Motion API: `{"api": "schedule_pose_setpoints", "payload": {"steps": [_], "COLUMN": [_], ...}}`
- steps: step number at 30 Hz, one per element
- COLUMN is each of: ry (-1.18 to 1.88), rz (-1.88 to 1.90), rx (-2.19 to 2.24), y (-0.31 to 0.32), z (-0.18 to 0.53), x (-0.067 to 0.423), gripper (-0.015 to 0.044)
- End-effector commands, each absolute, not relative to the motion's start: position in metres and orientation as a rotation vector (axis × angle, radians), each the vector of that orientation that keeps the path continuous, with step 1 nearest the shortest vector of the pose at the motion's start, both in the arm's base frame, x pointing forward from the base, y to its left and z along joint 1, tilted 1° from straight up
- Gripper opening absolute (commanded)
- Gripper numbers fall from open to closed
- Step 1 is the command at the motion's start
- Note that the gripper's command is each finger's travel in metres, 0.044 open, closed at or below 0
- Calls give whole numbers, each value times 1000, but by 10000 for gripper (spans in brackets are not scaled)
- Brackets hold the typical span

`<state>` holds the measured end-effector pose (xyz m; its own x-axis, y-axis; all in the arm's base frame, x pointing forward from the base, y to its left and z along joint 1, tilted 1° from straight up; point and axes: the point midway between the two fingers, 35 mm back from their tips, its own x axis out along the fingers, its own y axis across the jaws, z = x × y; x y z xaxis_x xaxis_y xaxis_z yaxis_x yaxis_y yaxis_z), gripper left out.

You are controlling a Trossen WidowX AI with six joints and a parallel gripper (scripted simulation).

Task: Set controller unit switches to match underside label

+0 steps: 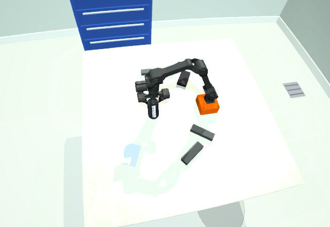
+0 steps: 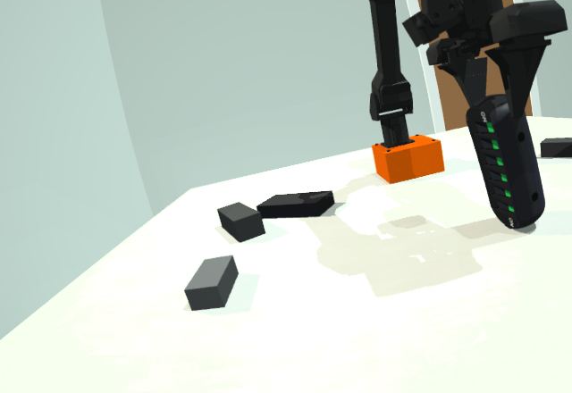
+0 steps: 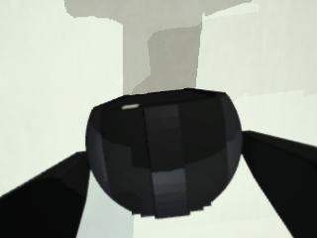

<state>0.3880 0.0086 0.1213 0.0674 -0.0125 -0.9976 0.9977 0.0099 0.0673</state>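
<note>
gripper [image 2: 496, 97] clamped on controller unit [image 2: 506, 163] | unit hangs nearly upright below gripper, lower end at table [image 2: 286, 310] | risk: grip only at top end, unit may pivot or slip

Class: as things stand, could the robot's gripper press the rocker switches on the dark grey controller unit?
Probably not: the gripper is shut on the dark grey controller unit itself, holding it tilted on end, so no finger is free for its green-marked rocker switches.

The dark grey controller unit [image 2: 506, 163] stands steeply tilted, its rounded lower end at the bench, its upper end clamped between two black fingers [image 2: 517, 79]. Six green switch ends [image 2: 500, 162] run down its face (label side shows white squares in the top view).
</note>
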Motion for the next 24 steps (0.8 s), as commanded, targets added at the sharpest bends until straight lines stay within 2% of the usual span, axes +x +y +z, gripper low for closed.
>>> {"api": "schedule_pose_setpoints", "payload": {"steps": [1,24], "ry": [1164,1166], "rz": [-1158,-1157], "rx": [1225,1226], "y": [16,35], "z": [120,120], "x": [387,387], "gripper": [338,338]}}
